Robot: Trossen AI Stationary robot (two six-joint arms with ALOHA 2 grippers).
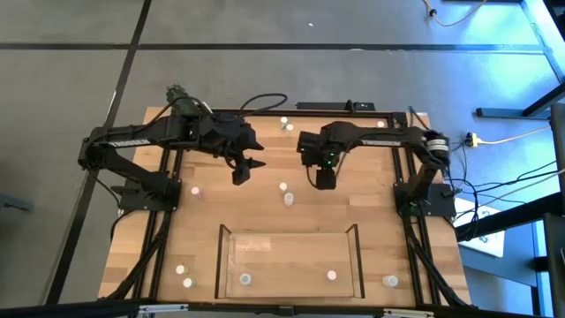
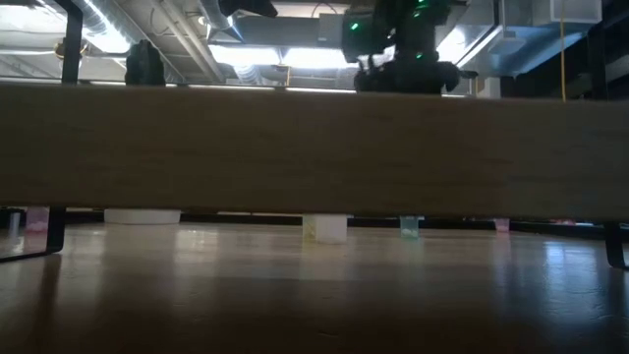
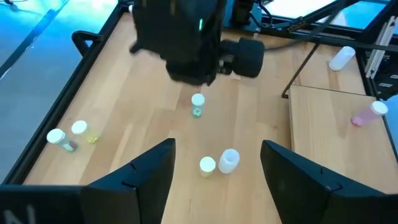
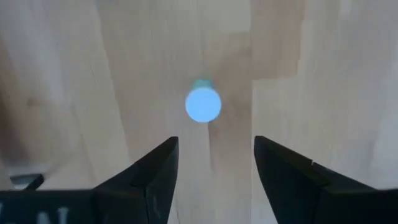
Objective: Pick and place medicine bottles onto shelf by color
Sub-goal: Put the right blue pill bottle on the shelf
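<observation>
Right gripper (image 1: 323, 179) was open, jaws spread, nothing held, nothing touched. It pointed straight down over the table (image 1: 203, 221), with a round pale-capped bottle (image 4: 203, 104) on the wood below it, just ahead of the fingertips (image 4: 163, 155) in the right wrist view.

Left gripper (image 1: 244, 168) was also open and empty, clear of everything. Left arm reached in from the far-left, angled toward the middle of the table; right arm came from the far-right, bent inward toward centre.

Shelf (image 1: 224, 256) sat at the near edge, centre. Two bottles stood on top of it: one at near-left (image 1: 245, 280), one toward near-right (image 1: 332, 276).

Remaining medicine bottles were loose on the table: two at centre (image 1: 286, 193), three at the far edge (image 1: 286, 123), two outside the shelf's left (image 1: 184, 275), one outside its right (image 1: 390, 281), and a pinkish one at left (image 1: 195, 189).
</observation>
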